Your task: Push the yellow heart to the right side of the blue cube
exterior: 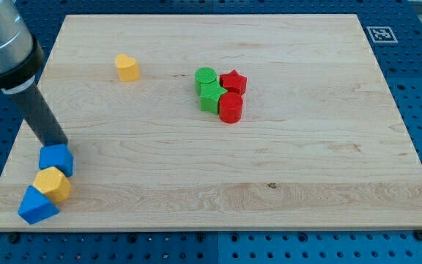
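Lower left: blue wedge-like block (37, 205), yellow block (54, 183), blue cube (56, 158) touching in a chain.
Tip (58, 144): resting at cube's upper edge.
Yellow heart (127, 67): sitting upper left, well apart.
Gripper: none fitted, holding nothing.
Approach: yet to circle behind heart and steer it toward cube's right side.

Grey cylindrical arm housing (2, 44), glossy, straight dark rod (44, 117) beneath

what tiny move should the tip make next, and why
Probably lift away toward the view's top: my tip sits at the blue cube, while the yellow heart lies far up the board, so it must get behind the heart first.
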